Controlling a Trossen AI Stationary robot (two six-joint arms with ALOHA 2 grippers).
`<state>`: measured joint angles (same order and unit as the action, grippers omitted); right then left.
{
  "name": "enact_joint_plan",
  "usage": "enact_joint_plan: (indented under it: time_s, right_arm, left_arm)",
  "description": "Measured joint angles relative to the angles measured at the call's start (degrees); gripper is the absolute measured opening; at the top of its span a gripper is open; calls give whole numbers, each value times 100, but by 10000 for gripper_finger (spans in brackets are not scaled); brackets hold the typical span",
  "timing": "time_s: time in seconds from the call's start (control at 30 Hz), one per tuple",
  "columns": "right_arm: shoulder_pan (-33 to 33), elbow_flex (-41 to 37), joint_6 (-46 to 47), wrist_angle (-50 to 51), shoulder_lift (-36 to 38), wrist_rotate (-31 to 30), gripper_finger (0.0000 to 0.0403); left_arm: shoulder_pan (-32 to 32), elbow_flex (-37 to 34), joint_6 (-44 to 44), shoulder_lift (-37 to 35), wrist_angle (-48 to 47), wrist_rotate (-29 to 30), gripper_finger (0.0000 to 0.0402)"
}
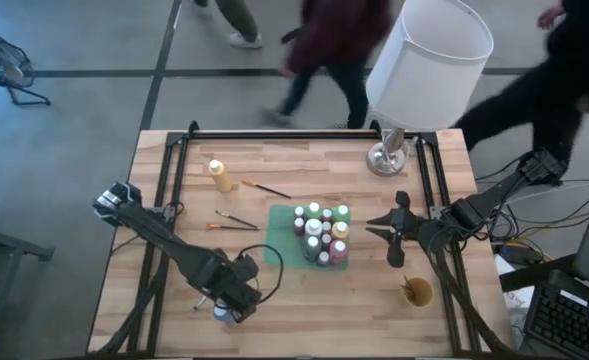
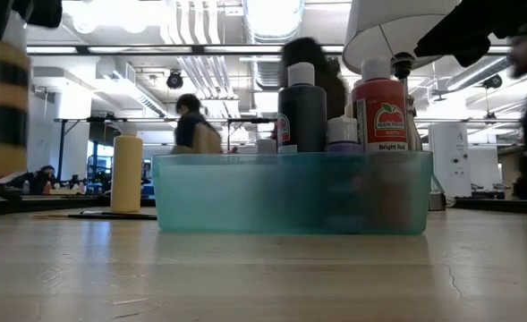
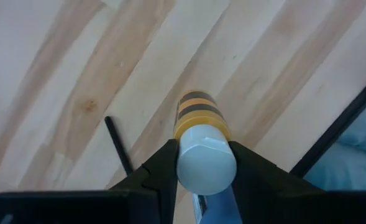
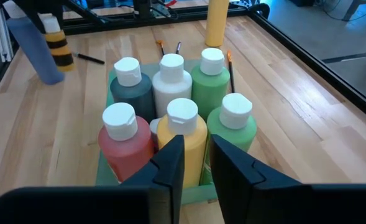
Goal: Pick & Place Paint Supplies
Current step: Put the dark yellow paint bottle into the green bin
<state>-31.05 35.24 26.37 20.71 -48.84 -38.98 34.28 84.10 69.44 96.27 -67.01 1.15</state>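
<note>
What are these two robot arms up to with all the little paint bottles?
They are gathering paint supplies into a green tray. The left claw grips a striped bottle near the table's front edge. The right claw hangs beside the bottles already in the tray. A yellow bottle and some brushes remain on the table.

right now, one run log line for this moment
left gripper: shut on striped bottle | right gripper: empty, beside green tray | yellow bottle: outside tray

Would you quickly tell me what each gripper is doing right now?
Left gripper: closed on a striped bottle.
Right gripper: holding nothing, beside the green tray.
</note>
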Motion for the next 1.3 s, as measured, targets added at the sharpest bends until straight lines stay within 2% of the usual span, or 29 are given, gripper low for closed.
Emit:
enact_joint_plan:
  time_s: [0.13, 0.33, 0.47, 0.6, 0.73, 1.1, 1.3]
  right_arm:
    - [0, 0, 0, -5, 0, 0, 70]
    - [9, -2, -70, -176, -43, -2, 94]
    - [16, -2, -675, -1032, -268, 168, 112]
    - [114, -2, -1579, -2206, -689, 854, 127]
    - [230, -2, -1962, -2977, -1076, 943, 141]
    - [297, 7, -1928, -3845, -1784, 973, 187]
    - [297, 318, -1910, -3874, -2058, 1378, 220]
  left_arm:
    - [0, 394, -96, 0, -370, 156, 124]
    - [0, 944, -362, -9, -741, 290, 125]
    - [-10, 1222, -571, -10, -833, 313, 125]
    - [-55, 1413, -760, -11, -884, 351, 125]
    - [-138, 1589, -1037, -10, -891, 349, 125]
    - [-678, 1969, -2034, -11, -849, 348, 126]
    - [-1132, 2178, -2618, -11, -834, 345, 126]
